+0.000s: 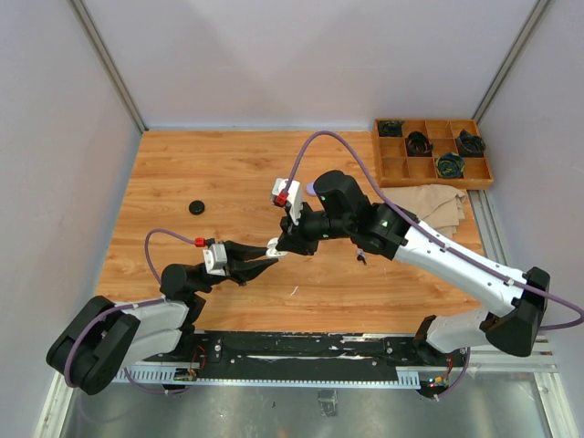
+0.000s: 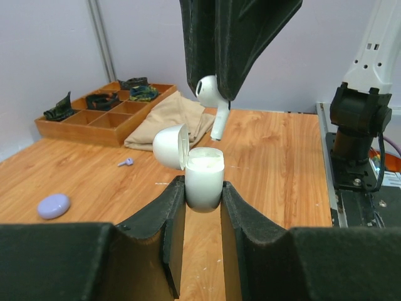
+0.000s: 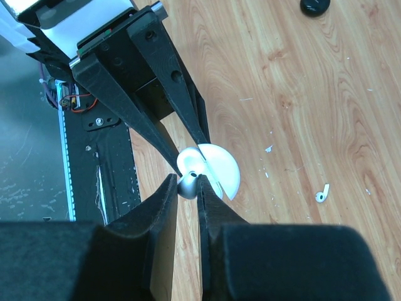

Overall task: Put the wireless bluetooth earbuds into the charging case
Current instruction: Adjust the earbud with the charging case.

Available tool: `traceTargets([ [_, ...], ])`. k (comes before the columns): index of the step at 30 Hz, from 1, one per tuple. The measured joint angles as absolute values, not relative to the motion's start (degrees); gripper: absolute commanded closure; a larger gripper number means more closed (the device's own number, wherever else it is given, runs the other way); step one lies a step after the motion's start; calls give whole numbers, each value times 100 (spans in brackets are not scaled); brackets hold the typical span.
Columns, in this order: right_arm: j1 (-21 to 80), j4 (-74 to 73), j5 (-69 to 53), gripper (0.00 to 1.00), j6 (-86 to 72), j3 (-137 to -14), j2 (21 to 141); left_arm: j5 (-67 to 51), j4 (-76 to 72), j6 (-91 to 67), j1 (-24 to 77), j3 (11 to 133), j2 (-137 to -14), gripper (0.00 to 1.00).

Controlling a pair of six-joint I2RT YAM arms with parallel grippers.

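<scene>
Insertion step: left gripper clamps the open charging case upright; right gripper pinches a white earbud just above the case, stem down. Next, probably: align stem with socket, lower, release.

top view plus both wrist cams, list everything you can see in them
charging case: 1, white, lid open, clamped in left tool
held earbud: 1, white, pinched in right tool, just above the case
loose earbud: 1, white, lying on table
lilac earbud: 1, lilac, on table near cloth
lilac case: 1, lilac, shut, on table
black round case: 1, black, on table, left part
cloth: 1, beige, beside tray
tray: 1, wooden, far right corner
dark bundles: 4, black with green-blue, in tray compartments
table: 1, wood grain
left tool: 1, black, shut on case
right tool: 1, black, shut on earbud
</scene>
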State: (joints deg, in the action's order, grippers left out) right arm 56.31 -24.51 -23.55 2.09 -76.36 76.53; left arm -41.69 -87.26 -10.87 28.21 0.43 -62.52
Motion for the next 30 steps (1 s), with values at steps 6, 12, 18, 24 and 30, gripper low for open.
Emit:
traceTargets([
  [6, 5631, -2434, -2469, 99, 279, -7612, 7734, -4195, -8731, -1100, 2821, 43, -6252, 100],
  [12, 5631, -2434, -2486, 99, 318, -7548, 7758, -4213, -8733, -1120, 2821, 43, -6252, 100],
  [18, 5631, -2438, -2482, 99, 370, -7518, 7771, -4230, -8733, -1157, 2821, 43, -6246, 100],
  [24, 5631, -2440, -2484, 99, 438, -7502, 7832, -4235, -8733, -1184, 2821, 43, -6224, 100],
  [30, 5631, -2434, -2530, 90, 491, -7502, 7867, -4268, -8731, -1186, 2821, 43, -6224, 100],
])
